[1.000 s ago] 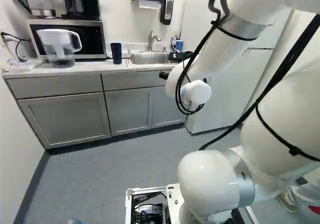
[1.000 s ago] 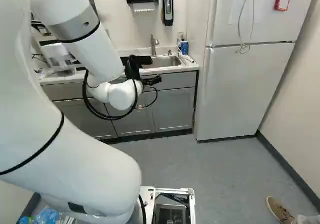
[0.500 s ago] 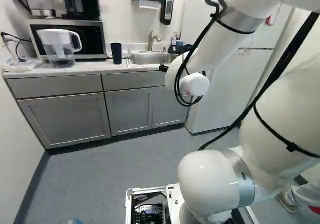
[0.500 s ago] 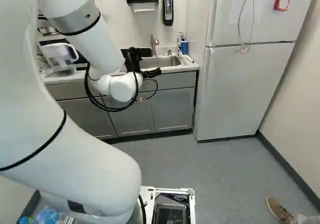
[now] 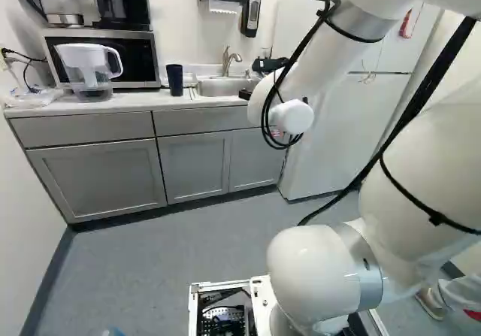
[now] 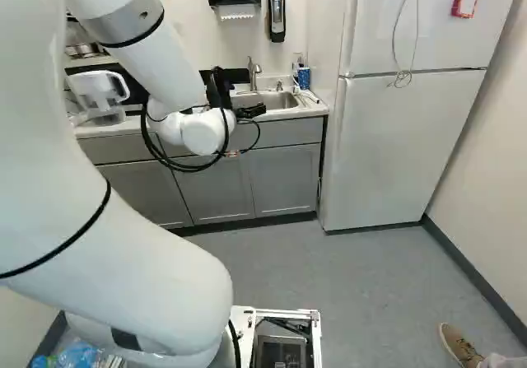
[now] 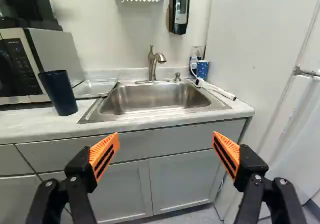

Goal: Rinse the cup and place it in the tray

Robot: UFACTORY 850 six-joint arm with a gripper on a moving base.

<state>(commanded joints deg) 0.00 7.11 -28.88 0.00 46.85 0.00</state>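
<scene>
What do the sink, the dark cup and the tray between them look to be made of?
Sink: brushed metal, probably stainless steel, given its soft grey sheen.
Cup: opaque, smooth, dark blue; likely plastic, though coated metal is possible.
Tray: pale, shiny, seemingly see-through; plastic or glass, I can't tell which.

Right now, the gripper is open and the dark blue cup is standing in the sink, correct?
Not quite: the cup is standing on the counter by the microwave, as the wrist view shows. The gripper is indeed open.
</scene>
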